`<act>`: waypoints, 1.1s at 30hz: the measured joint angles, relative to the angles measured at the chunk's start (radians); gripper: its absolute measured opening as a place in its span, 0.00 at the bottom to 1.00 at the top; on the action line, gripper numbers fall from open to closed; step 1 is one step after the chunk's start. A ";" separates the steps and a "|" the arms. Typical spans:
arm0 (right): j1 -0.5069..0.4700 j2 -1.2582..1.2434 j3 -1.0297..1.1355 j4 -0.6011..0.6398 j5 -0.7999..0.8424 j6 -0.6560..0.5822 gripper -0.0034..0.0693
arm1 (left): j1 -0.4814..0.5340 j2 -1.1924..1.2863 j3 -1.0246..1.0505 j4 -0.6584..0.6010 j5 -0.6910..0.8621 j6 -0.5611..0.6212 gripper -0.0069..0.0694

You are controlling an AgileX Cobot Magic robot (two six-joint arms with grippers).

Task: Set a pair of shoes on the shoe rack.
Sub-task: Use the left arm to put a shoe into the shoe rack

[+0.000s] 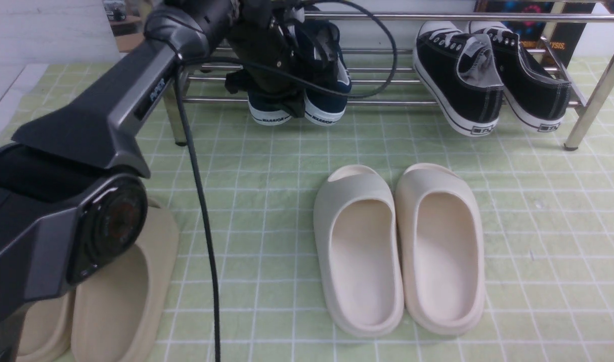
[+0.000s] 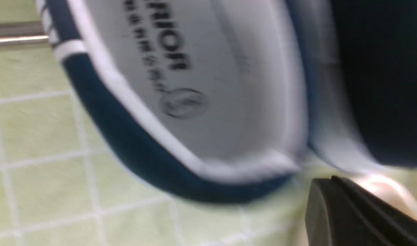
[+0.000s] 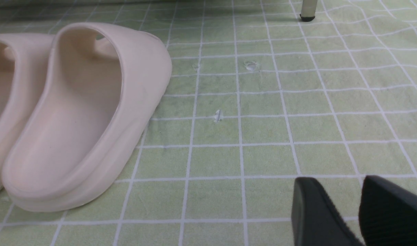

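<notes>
Navy shoes (image 1: 330, 90) rest just beneath the left hand (image 1: 277, 80).

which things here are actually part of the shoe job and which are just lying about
Part of the job:
- navy slip-on shoes, already on the rack's lower bars
- shoe rack

Just lying about:
- black lace-up sneakers, on the rack's right side
- cream slides, on the mat
- beige slides, partly hidden under the left arm

Dark "WARRIOR" lettering runs across the white rubber heel of each navy-blue canvas slip-on shoe (image 1: 325, 108). Blurred print on one shoe's grey insole (image 2: 201, 68) ends "IOR".
</notes>
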 joint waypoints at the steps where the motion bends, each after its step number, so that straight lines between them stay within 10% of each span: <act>1: 0.000 0.000 0.000 0.000 0.000 0.000 0.38 | 0.000 0.003 0.000 0.000 -0.001 -0.003 0.07; 8: 0.000 0.000 0.000 0.000 0.000 0.000 0.38 | -0.004 -0.020 0.000 0.184 -0.008 -0.171 0.07; 33: 0.000 0.000 0.000 0.000 0.000 0.000 0.38 | 0.055 -0.118 0.000 0.180 -0.046 -0.190 0.07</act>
